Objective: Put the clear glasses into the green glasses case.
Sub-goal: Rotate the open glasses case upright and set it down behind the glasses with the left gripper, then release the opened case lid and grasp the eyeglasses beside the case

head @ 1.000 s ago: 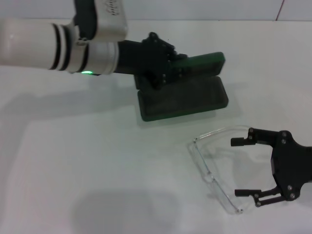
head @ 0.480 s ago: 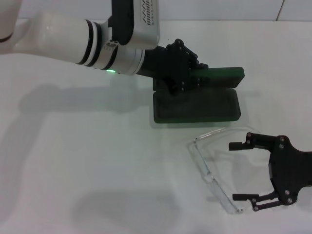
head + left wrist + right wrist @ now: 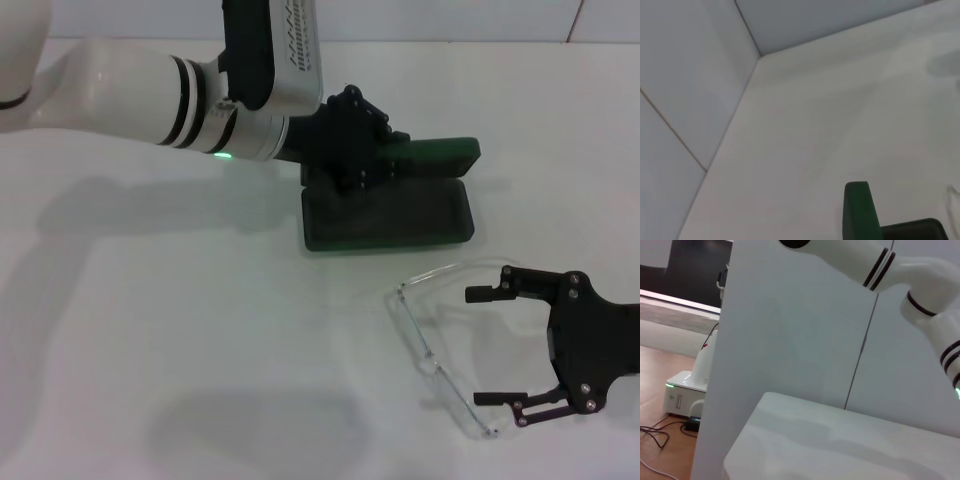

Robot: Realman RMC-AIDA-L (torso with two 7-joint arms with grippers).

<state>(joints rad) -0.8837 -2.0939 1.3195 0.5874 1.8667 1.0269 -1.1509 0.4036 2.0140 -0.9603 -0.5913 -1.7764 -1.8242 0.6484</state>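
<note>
We see the green glasses case (image 3: 388, 208) open on the counter (image 3: 180, 330); the left claw (image 3: 372, 160) grips its raised lid; the clear glasses (image 3: 437, 352) lie near the case (counter-side), before the spread right claw (image 3: 484, 345).

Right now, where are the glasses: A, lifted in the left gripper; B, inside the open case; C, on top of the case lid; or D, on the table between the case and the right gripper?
D: the glasses lie on the table, nearer than the open case, with the open right gripper at their arms; the left gripper is at the case lid.
</note>
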